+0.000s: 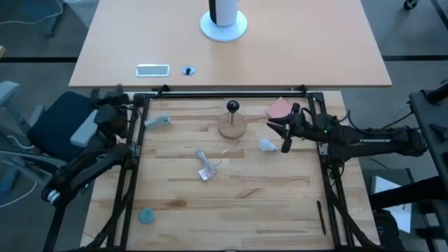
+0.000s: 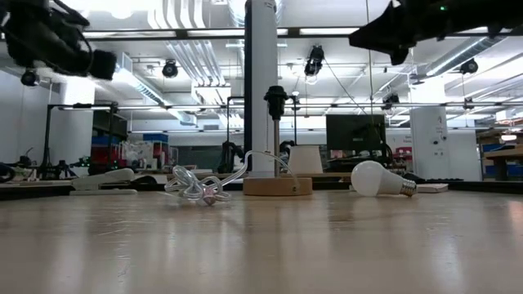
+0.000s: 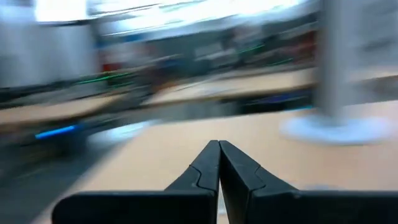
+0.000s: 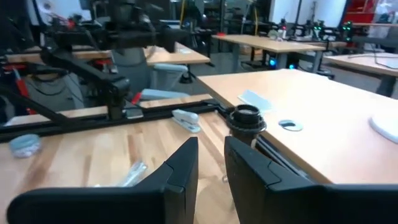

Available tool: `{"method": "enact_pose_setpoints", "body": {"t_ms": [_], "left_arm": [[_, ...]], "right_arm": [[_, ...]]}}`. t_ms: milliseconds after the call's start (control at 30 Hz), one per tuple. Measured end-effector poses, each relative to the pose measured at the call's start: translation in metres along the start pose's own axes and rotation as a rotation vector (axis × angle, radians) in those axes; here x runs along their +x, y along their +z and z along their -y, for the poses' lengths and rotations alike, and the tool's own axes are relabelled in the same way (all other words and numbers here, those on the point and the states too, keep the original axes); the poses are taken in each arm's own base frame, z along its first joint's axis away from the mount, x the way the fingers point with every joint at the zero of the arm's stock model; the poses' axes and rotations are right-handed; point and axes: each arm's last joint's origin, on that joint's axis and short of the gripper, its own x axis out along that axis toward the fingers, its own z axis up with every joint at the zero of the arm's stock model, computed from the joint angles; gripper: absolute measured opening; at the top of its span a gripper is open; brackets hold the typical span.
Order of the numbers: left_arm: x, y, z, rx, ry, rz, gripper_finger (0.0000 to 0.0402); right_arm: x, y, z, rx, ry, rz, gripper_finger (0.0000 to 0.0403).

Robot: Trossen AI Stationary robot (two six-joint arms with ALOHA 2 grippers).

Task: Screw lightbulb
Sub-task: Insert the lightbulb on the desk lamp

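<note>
One bulb (image 1: 267, 145) lying on surface (image 1: 280, 196), just beside one socket stand (image 1: 232, 126). Right gripper (image 1: 283, 129) above, fingers narrowly apart, empty. Left gripper (image 3: 219, 163) closed, aside.

The wooden work table (image 1: 231, 203) of pale butcher-block planks carries the round wooden stand (image 1: 232, 127) with its black socket at about twelve o'clock of the table's centre, and the lightbulb (image 1: 267, 145) lies on its side at two o'clock, apart from the stand. A coiled clear cable sits near the centre, a grey stapler-like object (image 1: 157, 121) lies at ten o'clock near the frame, a pink pad (image 1: 280, 107) rests at one o'clock by the far edge, and a small blue-grey round piece (image 1: 145, 215) lies at seven o'clock.
</note>
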Motion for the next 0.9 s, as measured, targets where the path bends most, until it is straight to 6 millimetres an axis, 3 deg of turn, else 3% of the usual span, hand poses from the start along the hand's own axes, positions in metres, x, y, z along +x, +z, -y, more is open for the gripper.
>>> {"method": "enact_pose_setpoints", "body": {"t_ms": [233,367,667,900], "left_arm": [[-0.017,0.010,0.020,-0.114,-0.848,0.181,0.0000],[-0.020,0.011,0.027,-0.255,-1.115,0.135,0.0000],[-0.004,0.012,0.046,-0.656,-1.205,-0.121,0.0000],[0.009,-0.002,0.065,-0.708,-1.170,-0.275,0.0000]], "right_arm": [[0.014,0.005,0.007,-0.021,-0.045,-0.140,0.0056],[0.020,0.003,0.007,-0.094,-0.046,-0.175,0.0049],[0.029,-0.008,0.006,-0.297,-0.018,-0.252,0.0062],[0.027,-0.015,0.006,-0.327,-0.003,-0.325,0.0075]]}}
